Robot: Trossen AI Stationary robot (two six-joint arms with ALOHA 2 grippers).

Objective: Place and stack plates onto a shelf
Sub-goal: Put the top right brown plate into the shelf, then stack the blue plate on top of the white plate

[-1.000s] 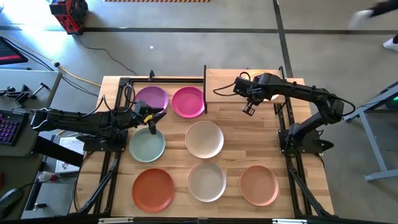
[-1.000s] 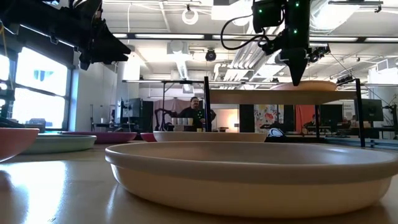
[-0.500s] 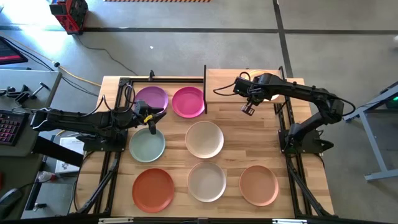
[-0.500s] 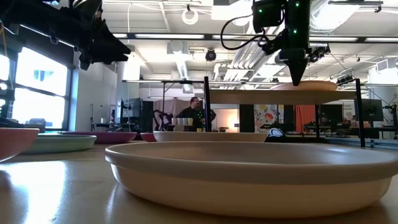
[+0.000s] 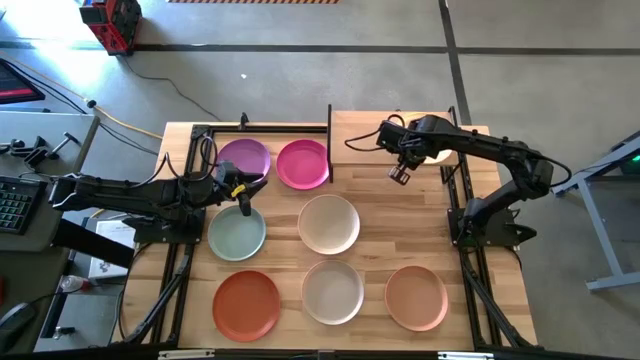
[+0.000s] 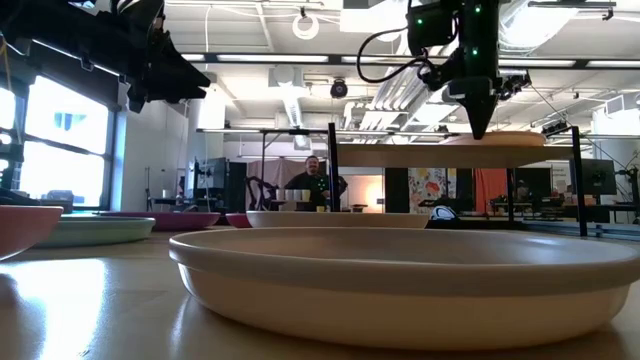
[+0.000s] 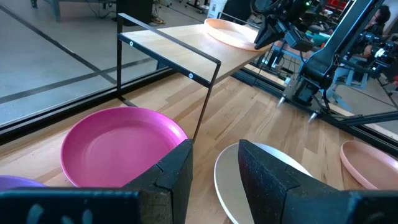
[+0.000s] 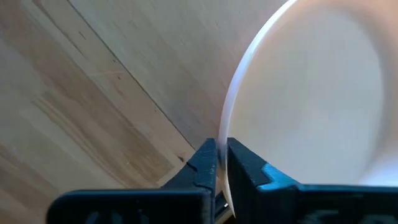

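Observation:
The shelf stands at the table's far right. A peach plate lies flat on it, and my right gripper points down at its rim, shut on it. Seven more plates lie on the table: purple, magenta, pale mint, cream, orange-red, off-white and peach. My left gripper hangs open above the table at the left, between the purple and mint plates, touching nothing. My right gripper pinches the peach plate's rim on the side at the shelf's front edge. One finger is inside the rim and one outside. The fingers come steeply from above, pointing down. The plate lies flat on the shelf board.
The shelf's thin black frame posts rise beside the magenta plate. The shelf's left half is bare board. A person shows far off in the room behind the table.

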